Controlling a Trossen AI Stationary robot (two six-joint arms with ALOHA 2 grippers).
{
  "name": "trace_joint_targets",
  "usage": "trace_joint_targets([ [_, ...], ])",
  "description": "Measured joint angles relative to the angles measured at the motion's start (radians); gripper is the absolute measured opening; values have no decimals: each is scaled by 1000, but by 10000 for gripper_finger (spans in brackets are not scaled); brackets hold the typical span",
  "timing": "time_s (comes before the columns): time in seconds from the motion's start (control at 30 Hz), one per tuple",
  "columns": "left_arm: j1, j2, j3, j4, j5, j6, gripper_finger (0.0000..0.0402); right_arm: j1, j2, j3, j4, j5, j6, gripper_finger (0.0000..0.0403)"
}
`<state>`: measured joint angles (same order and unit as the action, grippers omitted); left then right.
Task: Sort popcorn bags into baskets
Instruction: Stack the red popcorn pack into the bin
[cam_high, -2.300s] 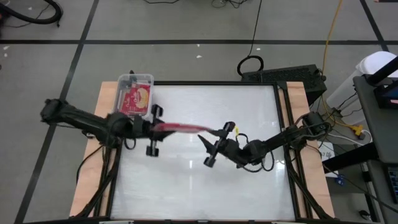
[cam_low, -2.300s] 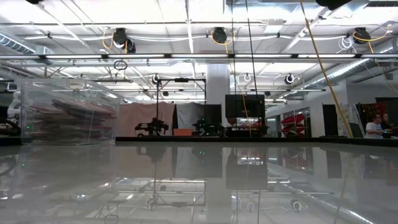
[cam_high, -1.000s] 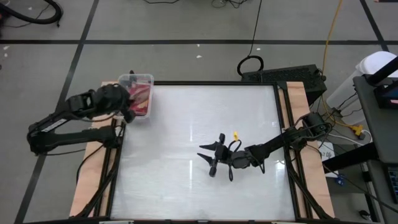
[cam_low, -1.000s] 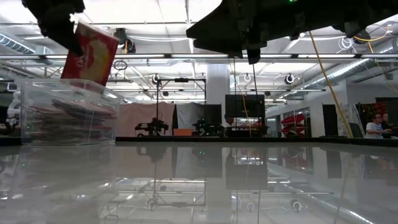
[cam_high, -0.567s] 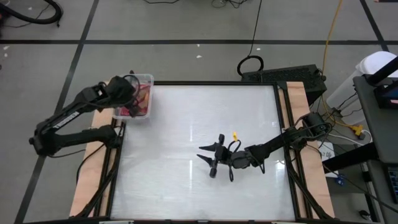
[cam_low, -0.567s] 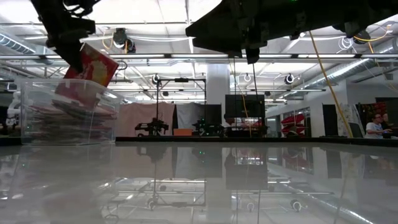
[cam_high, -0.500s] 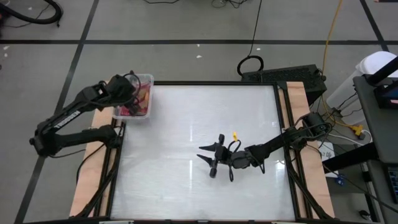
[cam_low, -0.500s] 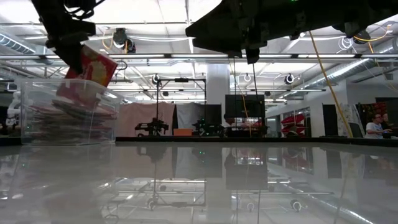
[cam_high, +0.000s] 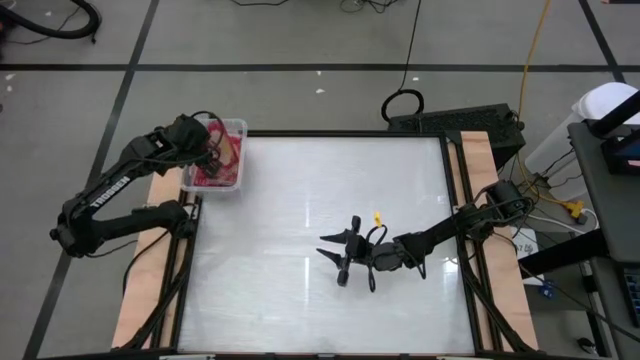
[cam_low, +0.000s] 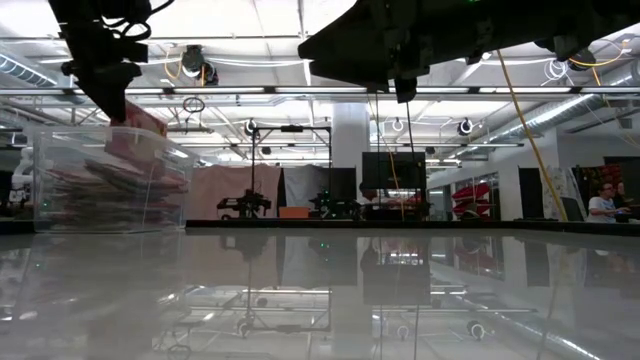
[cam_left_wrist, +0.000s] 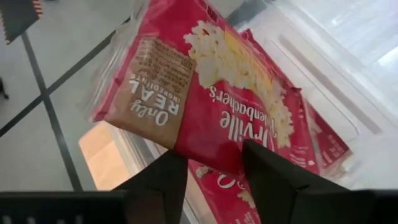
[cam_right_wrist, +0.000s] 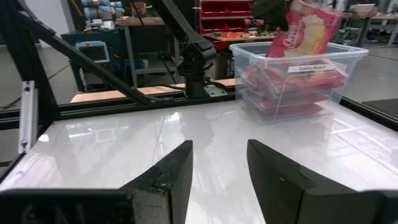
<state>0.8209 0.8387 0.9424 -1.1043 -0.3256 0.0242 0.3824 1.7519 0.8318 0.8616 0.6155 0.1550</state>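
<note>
Left tool (cam_left_wrist: 211, 177) over bin (cam_high: 236, 128) at desk's ten o'clock, fingers parted, releasing tilted popcorn bag (cam_left_wrist: 211, 93); next, withdraw clear; right tool (cam_high: 338, 260) open, idle mid-desk.

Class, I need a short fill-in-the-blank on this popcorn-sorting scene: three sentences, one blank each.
1. The left gripper is above the clear ____, at the table's far left corner.
2. The popcorn bags inside it are mostly ____ in colour.
3. The right gripper holds ____, its fingers apart over the bare table.

Missing words: bin; red; nothing
</note>
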Motion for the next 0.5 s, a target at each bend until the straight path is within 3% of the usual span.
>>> trace_joint_targets([
  [0.5,4,0,0,69,-61,19,182,0,0,0,0,-20,2,144],
])
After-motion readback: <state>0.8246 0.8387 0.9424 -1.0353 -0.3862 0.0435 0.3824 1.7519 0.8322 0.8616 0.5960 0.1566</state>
